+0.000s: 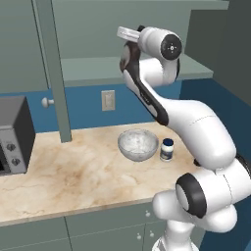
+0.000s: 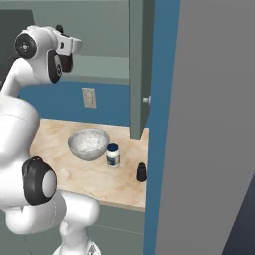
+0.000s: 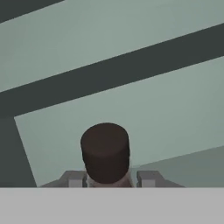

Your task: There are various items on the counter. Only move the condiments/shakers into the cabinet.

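Pinching the brown syrup bottle (image 3: 105, 151) by its neck, your pincer (image 3: 111, 178) holds it upright at the hand view's lower centre (cap foremost), the cabinet (image 3: 144, 113) shelf directly beyond.

Jar (image 1: 167, 149) right of bowl (image 1: 138, 144); shaker (image 2: 142, 172) further right

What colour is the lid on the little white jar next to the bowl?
Dark blue. The jar beside the glass bowl shows best in the right base view.
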